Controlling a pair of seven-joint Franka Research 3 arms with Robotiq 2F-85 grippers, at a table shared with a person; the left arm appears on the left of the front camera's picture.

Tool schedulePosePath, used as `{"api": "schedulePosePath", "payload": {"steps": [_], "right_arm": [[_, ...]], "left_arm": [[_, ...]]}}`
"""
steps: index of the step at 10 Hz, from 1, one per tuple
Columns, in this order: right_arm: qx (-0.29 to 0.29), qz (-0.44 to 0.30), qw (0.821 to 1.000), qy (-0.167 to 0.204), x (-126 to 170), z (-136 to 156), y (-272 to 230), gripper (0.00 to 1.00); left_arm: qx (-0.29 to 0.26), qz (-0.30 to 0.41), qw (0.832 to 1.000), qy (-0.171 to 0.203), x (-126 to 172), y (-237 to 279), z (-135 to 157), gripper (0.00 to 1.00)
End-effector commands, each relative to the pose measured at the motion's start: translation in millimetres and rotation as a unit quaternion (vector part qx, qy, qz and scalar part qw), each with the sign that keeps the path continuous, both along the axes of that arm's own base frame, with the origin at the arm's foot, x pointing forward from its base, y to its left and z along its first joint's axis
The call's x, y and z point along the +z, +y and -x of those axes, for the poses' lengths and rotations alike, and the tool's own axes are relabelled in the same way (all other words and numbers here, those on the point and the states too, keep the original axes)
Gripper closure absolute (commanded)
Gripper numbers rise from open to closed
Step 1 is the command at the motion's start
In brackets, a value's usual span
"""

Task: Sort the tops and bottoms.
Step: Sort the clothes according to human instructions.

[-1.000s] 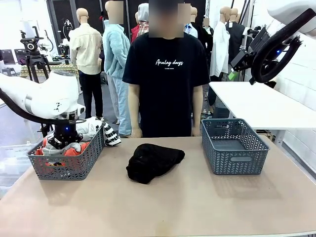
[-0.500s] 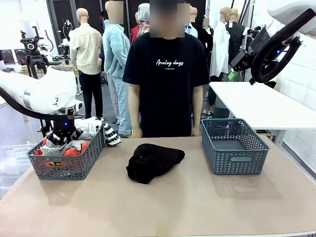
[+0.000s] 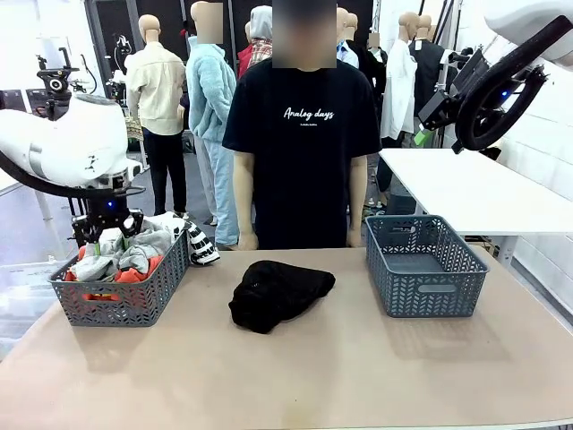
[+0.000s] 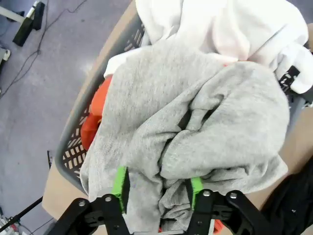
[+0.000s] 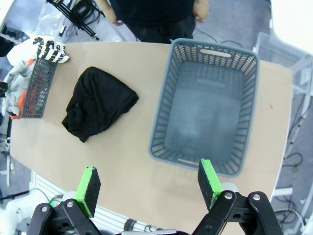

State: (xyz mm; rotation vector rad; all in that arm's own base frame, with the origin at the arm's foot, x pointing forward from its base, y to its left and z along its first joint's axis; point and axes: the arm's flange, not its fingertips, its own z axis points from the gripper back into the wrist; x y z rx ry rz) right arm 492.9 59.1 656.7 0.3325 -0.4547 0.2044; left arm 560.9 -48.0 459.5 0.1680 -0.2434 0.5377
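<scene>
Your left jaws (image 4: pixel 156 188), part open, straddle the soft grey shirt (image 4: pixel 195 127); the black cloth bundle (image 3: pixel 277 293) lies nearer them than your wide-open right jaws (image 5: pixel 149 183).

front view: slanting down from above the table (image 3: pixel 358 376), facing across it to the person (image 3: pixel 301 152) at the far edge
left wrist view: close, straight down into the left basket (image 4: pixel 73 152)
right wrist view: high, probably near-vertical, shares table, both baskets and black garment (image 5: pixel 98 104) with front
</scene>
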Motion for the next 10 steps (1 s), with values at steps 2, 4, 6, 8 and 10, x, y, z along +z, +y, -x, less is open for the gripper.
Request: {"api": "schedulePosePath", "payload": {"steps": [2,4,6,8,10], "right_arm": [[-0.007,0.009,1.0,0.009,2.1,-0.4,2.4,0.0],[-0.007,0.009,1.0,0.009,2.1,-0.4,2.4,0.0],[-0.007,0.009,1.0,0.009,2.1,-0.4,2.4,0.0],[-0.007,0.009,1.0,0.009,2.1,-0.4,2.4,0.0],[-0.007,0.009,1.0,0.009,2.1,-0.4,2.4,0.0]], "left_arm": [[-0.012,0.019,1.0,0.013,2.6,3.3,-0.7,0.0],[-0.008,0.006,1.0,0.002,2.4,-0.4,-0.7,0.0],[-0.008,0.006,1.0,0.002,2.4,-0.4,-0.7,0.0],[-0.008,0.006,1.0,0.002,2.4,-0.4,-0.7,0.0],[-0.008,0.006,1.0,0.002,2.4,-0.4,-0.7,0.0]]}}
